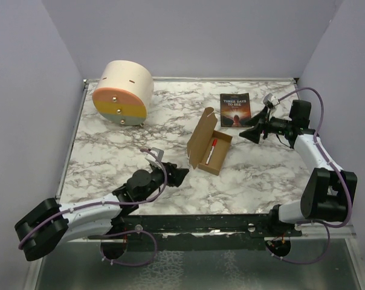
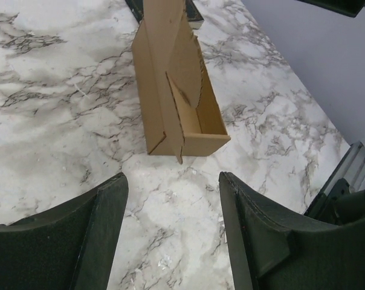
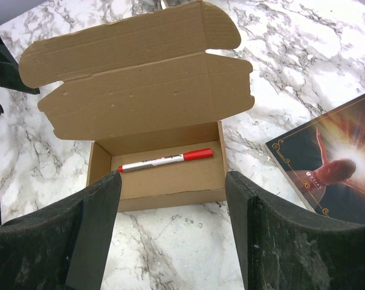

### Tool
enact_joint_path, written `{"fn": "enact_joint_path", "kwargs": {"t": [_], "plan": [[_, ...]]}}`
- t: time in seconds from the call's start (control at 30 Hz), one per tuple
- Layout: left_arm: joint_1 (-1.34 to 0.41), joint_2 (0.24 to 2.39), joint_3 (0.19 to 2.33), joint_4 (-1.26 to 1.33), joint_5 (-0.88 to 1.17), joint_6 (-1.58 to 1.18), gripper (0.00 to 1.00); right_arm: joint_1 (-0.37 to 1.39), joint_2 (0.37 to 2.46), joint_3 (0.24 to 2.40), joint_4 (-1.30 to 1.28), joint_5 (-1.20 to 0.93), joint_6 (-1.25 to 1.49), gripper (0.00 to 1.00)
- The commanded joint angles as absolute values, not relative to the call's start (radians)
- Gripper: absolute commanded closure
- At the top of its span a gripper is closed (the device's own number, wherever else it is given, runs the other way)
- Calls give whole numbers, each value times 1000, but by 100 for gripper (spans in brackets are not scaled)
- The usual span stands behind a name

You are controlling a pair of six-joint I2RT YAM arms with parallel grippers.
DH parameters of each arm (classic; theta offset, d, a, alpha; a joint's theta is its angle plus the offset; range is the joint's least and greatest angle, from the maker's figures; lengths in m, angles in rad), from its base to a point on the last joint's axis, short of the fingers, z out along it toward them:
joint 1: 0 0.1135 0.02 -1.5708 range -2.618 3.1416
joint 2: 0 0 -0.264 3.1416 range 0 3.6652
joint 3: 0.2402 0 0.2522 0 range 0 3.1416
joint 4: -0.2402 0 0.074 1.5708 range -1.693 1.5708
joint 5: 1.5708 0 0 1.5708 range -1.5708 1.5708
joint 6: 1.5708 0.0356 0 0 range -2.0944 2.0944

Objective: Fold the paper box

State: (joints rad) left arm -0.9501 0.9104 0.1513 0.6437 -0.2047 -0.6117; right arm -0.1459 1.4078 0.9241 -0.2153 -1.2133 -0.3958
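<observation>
paper box (image 1: 209, 142) sits mid-bench (image 1: 110, 163), tray already formed, lid standing up off the left long wall; red-capped marker (image 1: 211, 151) lies inside along the tray

long axis runs near-to-far, far end skewed slightly right; so the hinge line runs near-to-far too, and the lid has to swing rightward over the tray to close

left hand (image 1: 181, 175) sits just off the near short end, a bit to the hinge side; its wrist view looks straight down the box's length; fingers well apart, bare marble between them, holding nothing

right hand (image 1: 246, 134) is off the far-right corner, facing the open long side square-on; lid's inner face and tuck flap (image 3: 128, 45) point at it; also spread wide and empty; paperback (image 1: 235, 110) just beside it

neither hand touches the cardboard; both about equally near

my read: closing push has to come from the left of the lid, so the left hand is better placed; right could steady the front wall and guide the flap in
</observation>
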Motion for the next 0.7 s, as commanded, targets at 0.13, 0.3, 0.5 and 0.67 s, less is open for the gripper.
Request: {"fn": "enact_joint_path", "kwargs": {"t": [0.13, 0.3, 0.5, 0.67], "plan": [[-951, 1139, 233, 942, -207, -638, 39, -152, 1403, 910, -190, -1238, -385, 30], [-953, 1236, 286, 929, -288, -682, 41, -152, 1407, 912, -189, -1238, -387, 30], [-953, 1318, 315, 945, -332, -698, 61, -152, 1407, 911, -192, -1238, -387, 30], [-953, 1340, 367, 855, -342, -666, 82, -152, 1409, 911, -192, -1242, -385, 30]]}}
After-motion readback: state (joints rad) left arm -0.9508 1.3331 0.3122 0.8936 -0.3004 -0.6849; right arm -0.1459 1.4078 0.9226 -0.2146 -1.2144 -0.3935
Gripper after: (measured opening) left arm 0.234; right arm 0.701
